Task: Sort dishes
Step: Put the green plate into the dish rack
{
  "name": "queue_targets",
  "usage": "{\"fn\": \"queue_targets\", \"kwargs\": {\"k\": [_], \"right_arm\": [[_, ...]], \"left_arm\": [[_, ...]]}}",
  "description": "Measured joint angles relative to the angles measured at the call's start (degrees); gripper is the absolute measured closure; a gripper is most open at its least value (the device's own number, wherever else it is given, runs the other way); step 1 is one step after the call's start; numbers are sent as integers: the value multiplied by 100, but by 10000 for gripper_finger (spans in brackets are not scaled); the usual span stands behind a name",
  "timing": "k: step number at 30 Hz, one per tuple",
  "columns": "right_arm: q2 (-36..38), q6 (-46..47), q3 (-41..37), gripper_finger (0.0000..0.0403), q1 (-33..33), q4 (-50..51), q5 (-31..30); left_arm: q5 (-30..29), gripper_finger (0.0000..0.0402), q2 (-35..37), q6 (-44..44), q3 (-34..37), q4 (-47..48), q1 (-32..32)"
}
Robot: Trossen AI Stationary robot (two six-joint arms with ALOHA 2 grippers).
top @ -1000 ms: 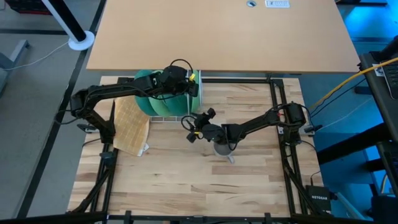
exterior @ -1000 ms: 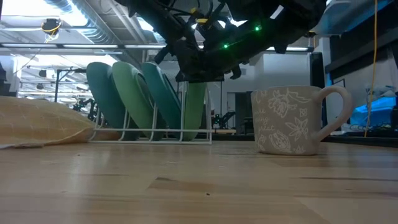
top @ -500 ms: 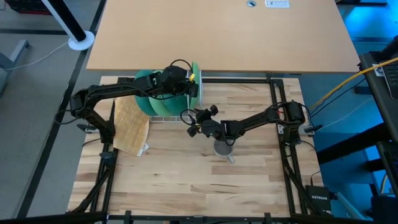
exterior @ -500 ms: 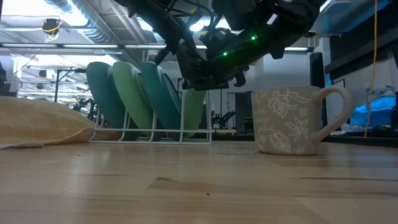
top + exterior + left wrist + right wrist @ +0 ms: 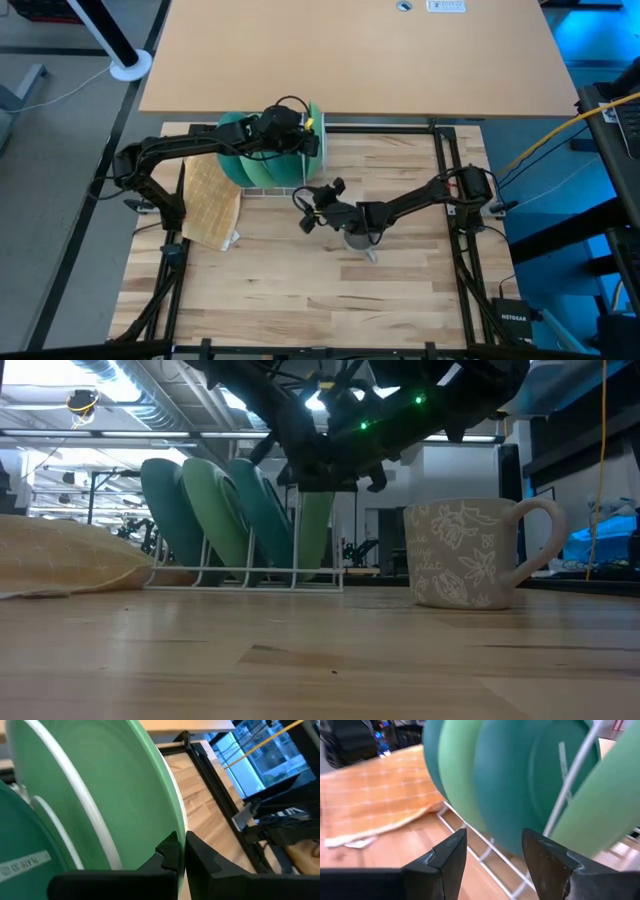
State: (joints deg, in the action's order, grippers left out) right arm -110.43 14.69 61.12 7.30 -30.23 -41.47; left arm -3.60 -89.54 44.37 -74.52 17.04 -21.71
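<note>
Light green plate (image 5: 107,795) sits pinched between left gripper (image 5: 181,851) jaws.

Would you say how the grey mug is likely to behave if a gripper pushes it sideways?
The mug looks rigid and probably ceramic, so breakable. Standing upright on a broad base, it should slide rather than tip on the wooden table. Its side handle may make it turn.

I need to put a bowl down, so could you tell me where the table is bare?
The near half, in front of the mug and cloth, is bare. Around the rack, both pincers crowd in: left, right.
</note>
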Motion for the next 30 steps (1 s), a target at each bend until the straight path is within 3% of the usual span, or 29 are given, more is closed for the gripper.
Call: {"fn": "queue_targets", "kwargs": {"k": [10, 18, 30], "right_arm": [[0, -15, 0, 207, 21, -191, -7], [0, -11, 0, 207, 19, -614, -512], [0, 440, 4, 207, 25, -109, -769]], "left_arm": [[351, 398, 2, 353, 1, -9, 31], [504, 398, 2, 553, 0, -17, 111], [594, 399, 227, 587, -1, 1, 111]]}}
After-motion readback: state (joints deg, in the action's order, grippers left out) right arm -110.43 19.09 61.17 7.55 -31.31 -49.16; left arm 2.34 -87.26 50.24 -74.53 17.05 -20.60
